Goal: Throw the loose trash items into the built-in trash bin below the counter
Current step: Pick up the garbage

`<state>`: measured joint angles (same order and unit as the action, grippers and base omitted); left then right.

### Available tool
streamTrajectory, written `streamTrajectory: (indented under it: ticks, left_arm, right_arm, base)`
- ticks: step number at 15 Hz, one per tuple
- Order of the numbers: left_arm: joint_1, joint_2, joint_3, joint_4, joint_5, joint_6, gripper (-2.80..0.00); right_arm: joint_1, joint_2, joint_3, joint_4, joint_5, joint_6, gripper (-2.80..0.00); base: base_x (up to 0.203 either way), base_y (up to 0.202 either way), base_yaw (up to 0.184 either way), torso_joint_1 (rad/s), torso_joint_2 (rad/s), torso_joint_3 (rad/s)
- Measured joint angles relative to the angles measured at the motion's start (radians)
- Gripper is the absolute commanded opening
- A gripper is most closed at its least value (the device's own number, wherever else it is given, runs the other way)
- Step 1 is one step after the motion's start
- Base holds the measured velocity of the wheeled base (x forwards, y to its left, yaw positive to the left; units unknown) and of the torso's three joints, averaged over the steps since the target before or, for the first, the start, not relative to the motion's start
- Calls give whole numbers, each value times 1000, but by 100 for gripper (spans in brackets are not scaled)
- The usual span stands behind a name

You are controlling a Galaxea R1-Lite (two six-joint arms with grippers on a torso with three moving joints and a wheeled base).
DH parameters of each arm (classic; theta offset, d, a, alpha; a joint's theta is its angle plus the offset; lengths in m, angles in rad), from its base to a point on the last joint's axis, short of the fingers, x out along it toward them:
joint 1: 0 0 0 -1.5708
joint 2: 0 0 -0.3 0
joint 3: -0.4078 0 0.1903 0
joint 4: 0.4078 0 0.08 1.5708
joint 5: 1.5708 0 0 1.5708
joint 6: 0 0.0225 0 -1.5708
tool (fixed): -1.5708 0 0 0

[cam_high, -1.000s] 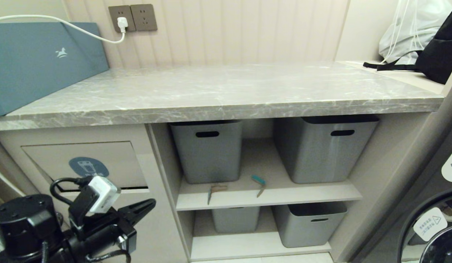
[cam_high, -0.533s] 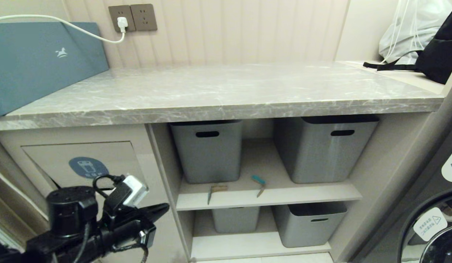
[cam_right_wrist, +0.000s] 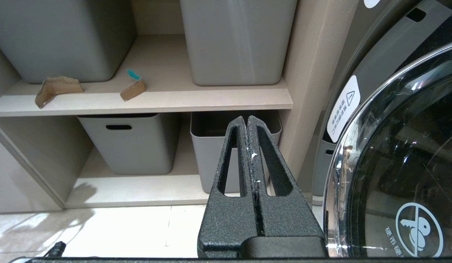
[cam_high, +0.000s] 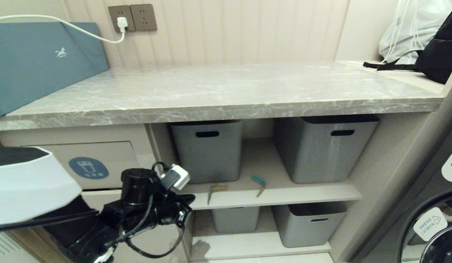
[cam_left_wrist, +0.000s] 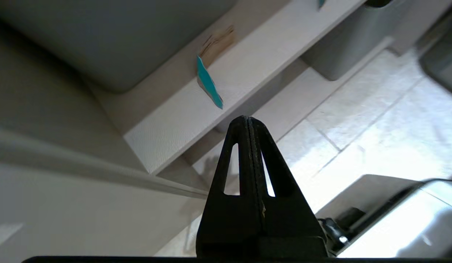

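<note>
Two loose trash items lie on the upper shelf's front edge: a brown strip (cam_high: 216,190) (cam_right_wrist: 57,87) and a teal-edged strip (cam_high: 259,183) (cam_right_wrist: 133,89). My left gripper (cam_high: 192,198) (cam_left_wrist: 248,118) is shut and empty. It points at the shelf's left end, a short way from the nearer strip (cam_left_wrist: 210,82). The built-in trash bin flap (cam_high: 112,157) with its blue sticker (cam_high: 88,168) sits left of the arm, under the counter (cam_high: 226,91). My right gripper (cam_right_wrist: 246,118) hangs shut and empty, low in front of the lower shelf.
Grey tubs (cam_high: 208,149) (cam_high: 322,148) stand behind the scraps, and two more (cam_high: 310,223) sit on the lower shelf. A washing machine door (cam_right_wrist: 405,164) is at the right. A teal box (cam_high: 39,62) and a black bag (cam_high: 437,54) rest on the counter.
My left arm has swung right and forward, from in front of the bin flap to the left end of the upper shelf. Its gripper stayed shut. The scraps have not moved.
</note>
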<state>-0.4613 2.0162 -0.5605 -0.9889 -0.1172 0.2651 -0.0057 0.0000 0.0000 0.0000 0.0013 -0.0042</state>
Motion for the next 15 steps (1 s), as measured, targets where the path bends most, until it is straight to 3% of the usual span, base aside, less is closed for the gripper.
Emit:
streamTrajectory:
  ticks: [2,3,9,15]
  left_arm:
    - [-28,65,-72,21,79,0,-280]
    - [-35,87,-90,23,109,1,0]
    - [-61,191,-205,64,251,-2,0]
    - [-79,228,-270,141,257,-21,0]
  right_arm:
    - [0,0,0,0,0,0,-280]
    - [0,0,0,0,0,0,-280]
    - [0,0,0,0,0,0,-280]
    - [0,0,0,0,0,0,-280]
  base:
    - [0,0,0,0,0,0]
    - [0,0,0,0,0,0]
    - [0,0,0,0,0,0]
    - [0,0,0,0,0,0]
